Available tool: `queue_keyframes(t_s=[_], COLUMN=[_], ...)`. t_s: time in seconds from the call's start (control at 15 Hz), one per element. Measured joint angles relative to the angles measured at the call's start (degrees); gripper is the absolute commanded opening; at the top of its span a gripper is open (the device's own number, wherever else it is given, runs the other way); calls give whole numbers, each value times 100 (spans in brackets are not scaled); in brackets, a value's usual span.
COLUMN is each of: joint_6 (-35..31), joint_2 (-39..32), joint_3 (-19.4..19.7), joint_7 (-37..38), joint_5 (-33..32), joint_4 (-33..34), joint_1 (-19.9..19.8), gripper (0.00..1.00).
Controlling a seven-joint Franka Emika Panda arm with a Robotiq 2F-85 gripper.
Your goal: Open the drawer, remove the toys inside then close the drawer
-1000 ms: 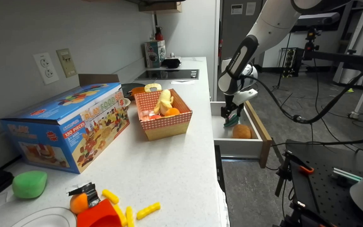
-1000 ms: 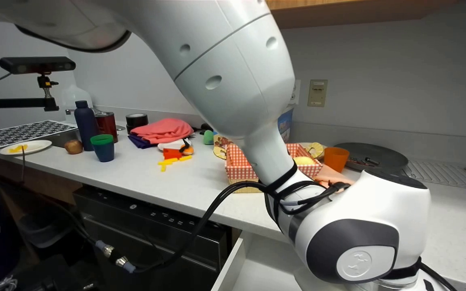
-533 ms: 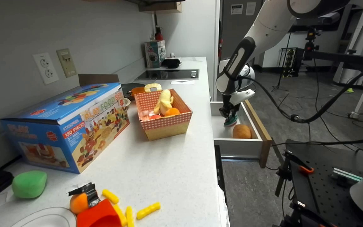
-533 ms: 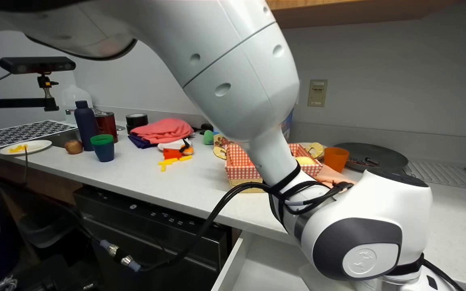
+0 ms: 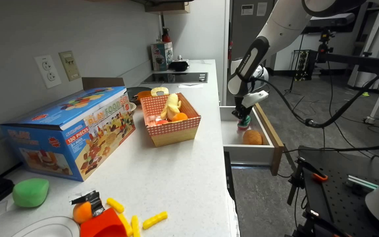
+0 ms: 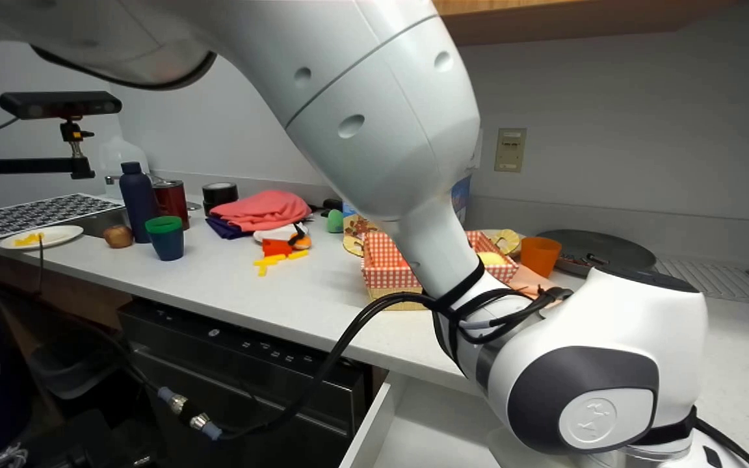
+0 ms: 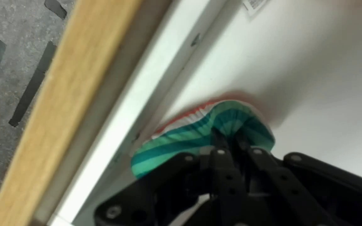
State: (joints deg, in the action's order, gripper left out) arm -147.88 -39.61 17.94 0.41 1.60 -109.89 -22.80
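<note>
The drawer [image 5: 228, 131] stands pulled out below the counter, with a white inside and a wood-coloured front. Within it, my gripper [image 7: 227, 135] is shut on a green striped toy [image 7: 171, 146] with a red and white edge; the soft surface puckers between the fingertips. That toy [image 5: 244, 122] is close over the drawer floor; whether it touches I cannot tell. A round orange-brown toy [image 5: 252, 137] lies in the drawer toward its near side wall. In an exterior view only the bare left part of the drawer [image 6: 423, 429] shows, and the arm hides the gripper.
A checked basket [image 5: 176, 129] on the counter holds a banana toy [image 5: 171, 108], an orange piece [image 5: 180, 117] and a red piece [image 5: 162, 122]. The play food box [image 5: 67, 128] stands beside it. The counter edge [image 5: 220, 131] runs along the drawer.
The jaws have closed on the green striped toy. The arm dipped toward it, then came back up a little, and the toy has shifted and turned with the gripper. The drawer stayed still.
</note>
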Motion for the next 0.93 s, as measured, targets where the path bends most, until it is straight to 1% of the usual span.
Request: queue_keyframes(t_s=[0.2,0.4,0.6,0.8,0.93], joint_6=[-433,-1182,-2002,-2716,-3084], joint_2=[481,1199,2010,2820,3313], joint_3=[257,364,381,480,704], joint_7=[38,18,-20,-1,91], joint_5=[-224,-415,-662,-1150,-1741], joint_4=[-665,-1500,-2309,-3015,-3384], joint_1=[158,280,436,776,1138], gripper=[2,2,2,2,2])
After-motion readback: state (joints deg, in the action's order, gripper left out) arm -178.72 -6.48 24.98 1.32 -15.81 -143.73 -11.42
